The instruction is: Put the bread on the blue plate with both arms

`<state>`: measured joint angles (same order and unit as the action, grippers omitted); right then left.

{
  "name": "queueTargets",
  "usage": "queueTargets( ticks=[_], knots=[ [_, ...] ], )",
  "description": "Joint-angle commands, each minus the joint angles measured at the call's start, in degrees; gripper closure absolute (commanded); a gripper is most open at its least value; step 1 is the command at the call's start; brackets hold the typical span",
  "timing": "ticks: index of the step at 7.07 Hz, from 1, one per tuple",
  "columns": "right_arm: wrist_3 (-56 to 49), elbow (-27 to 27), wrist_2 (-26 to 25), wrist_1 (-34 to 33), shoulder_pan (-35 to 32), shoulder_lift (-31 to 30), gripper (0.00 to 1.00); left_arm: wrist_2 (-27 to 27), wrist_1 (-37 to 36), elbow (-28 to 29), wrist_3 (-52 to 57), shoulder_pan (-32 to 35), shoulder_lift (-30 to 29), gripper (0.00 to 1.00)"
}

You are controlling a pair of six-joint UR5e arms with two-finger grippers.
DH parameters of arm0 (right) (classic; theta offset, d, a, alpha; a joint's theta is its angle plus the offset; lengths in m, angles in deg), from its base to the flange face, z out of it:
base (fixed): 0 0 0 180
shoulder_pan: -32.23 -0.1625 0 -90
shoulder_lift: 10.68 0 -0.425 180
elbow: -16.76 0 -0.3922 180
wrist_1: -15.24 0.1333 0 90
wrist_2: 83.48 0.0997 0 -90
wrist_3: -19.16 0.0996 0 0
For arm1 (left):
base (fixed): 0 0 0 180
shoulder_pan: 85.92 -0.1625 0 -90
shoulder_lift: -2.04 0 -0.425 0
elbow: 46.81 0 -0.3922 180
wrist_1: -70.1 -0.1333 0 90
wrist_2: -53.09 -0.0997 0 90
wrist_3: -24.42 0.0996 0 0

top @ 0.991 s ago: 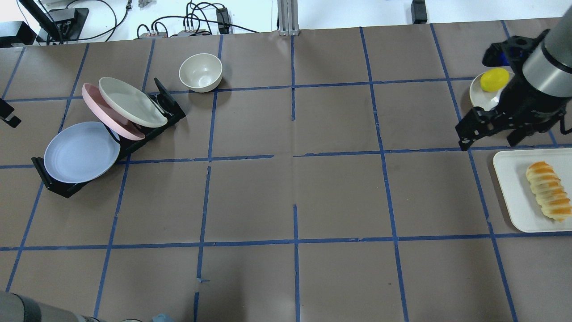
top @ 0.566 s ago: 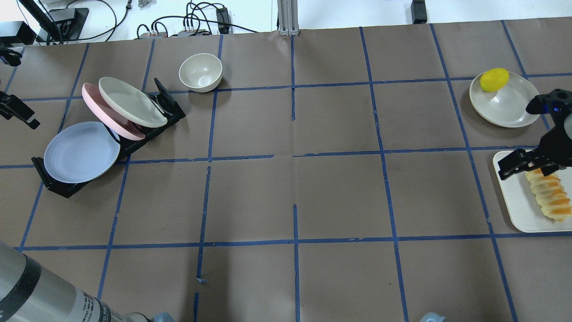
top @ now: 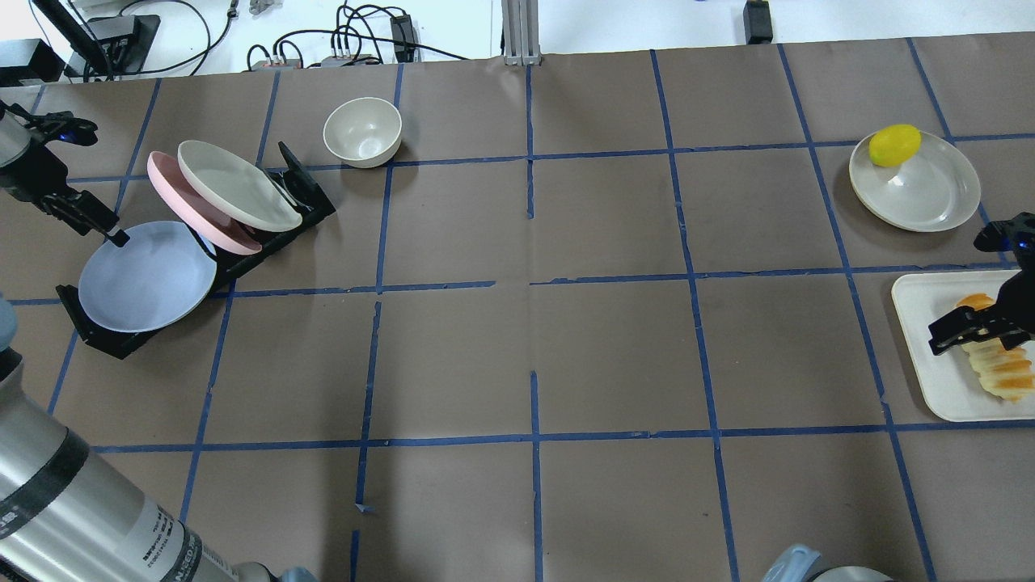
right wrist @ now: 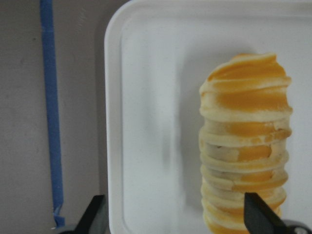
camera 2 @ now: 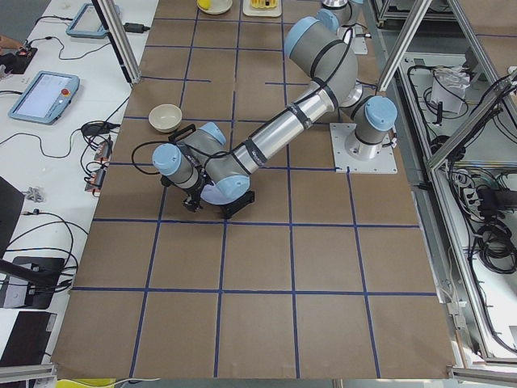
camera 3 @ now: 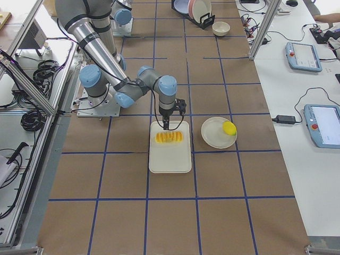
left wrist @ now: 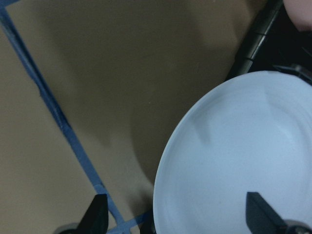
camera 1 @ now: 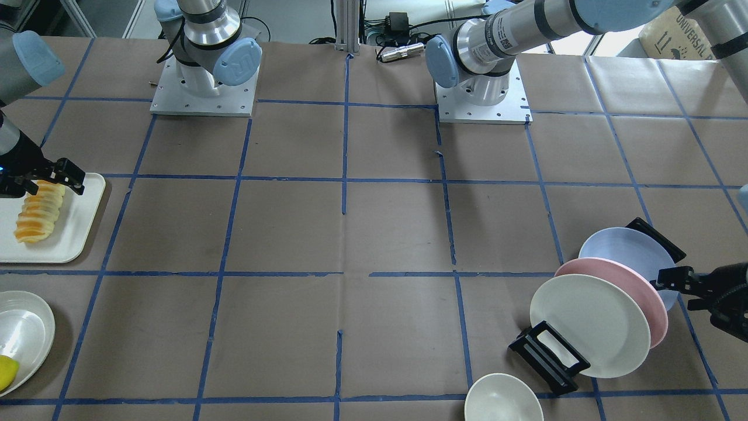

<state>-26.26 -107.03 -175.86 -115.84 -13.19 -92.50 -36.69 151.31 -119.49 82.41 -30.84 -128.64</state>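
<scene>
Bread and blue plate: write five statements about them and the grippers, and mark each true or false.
1. The bread lies on the white tray. True.
2. The right gripper is shut on the bread. False: its jaws stand open over the bread's end, and the bread lies on the tray.
3. The blue plate lies flat on the table. False: it stands tilted in the black rack.
4. The left gripper is open at the blue plate's rim. True.
5. The lemon-like piece shares the tray with the bread. False: it sits on a separate round cream plate.
</scene>
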Motion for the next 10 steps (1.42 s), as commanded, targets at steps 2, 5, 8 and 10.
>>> queueTargets(
  ticks=[2,5,8,10],
  knots=[
    [-0.98,5.39,0.09,-0.41,2.88,4.54,0.01,0.30,-1.40,0.00,-0.25,-0.14,-1.51,0.35],
    [-0.98,4.97,0.27,-1.82,3.05,9.30,0.02,-0.40,-1.40,0.17,-2.36,-0.05,-1.25,0.99],
    [-1.16,4.88,-0.52,-1.73,3.05,8.96,0.94,-0.40,-0.27,2.10,-2.28,0.12,1.21,1.00],
    [-1.25,5.14,-1.14,-1.21,2.97,8.60,0.95,-0.23,2.62,2.11,-2.10,0.21,5.58,1.00]
  ],
)
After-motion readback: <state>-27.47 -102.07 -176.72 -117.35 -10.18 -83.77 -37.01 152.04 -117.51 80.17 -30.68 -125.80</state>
